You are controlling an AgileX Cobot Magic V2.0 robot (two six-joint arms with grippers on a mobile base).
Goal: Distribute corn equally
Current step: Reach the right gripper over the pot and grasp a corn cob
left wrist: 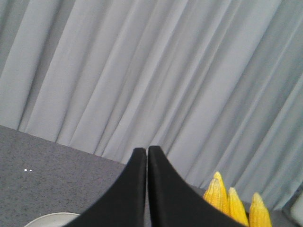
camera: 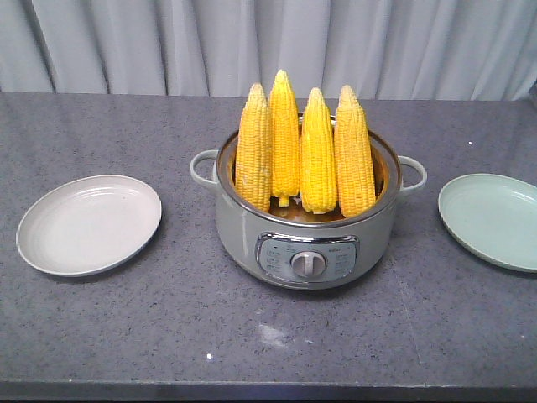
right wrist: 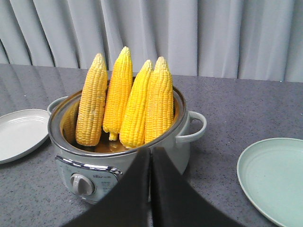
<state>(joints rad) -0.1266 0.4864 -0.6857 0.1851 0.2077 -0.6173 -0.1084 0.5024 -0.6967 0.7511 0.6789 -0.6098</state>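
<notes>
Corn (camera: 304, 151) is standing up in the pot (camera: 306, 252), four yellow cobs side by side with their pointy tips up. The pot is sitting in the middle of the grey surface (camera: 126, 336), with its knob facing the front. A pale grey plate (camera: 88, 224) is lying to the left of the pot. A pale green plate (camera: 491, 220) is lying to the right. Each plate is a little apart from the pot, and no corn is lying on either one. A grey curtain (camera: 126, 42) is hanging behind it all.

The left fingers (left wrist: 133, 189) are pressing together with nothing between them. They are up in the air, well away from the corn. The right fingers (right wrist: 135, 189) are pressing together too, holding nothing and pointing toward the pot.

So the job is looking like it is not begun yet. All four cobs are sitting in the pot. To share them fairly, two cobs are probably going on each plate, so all four moves are left to do.
</notes>
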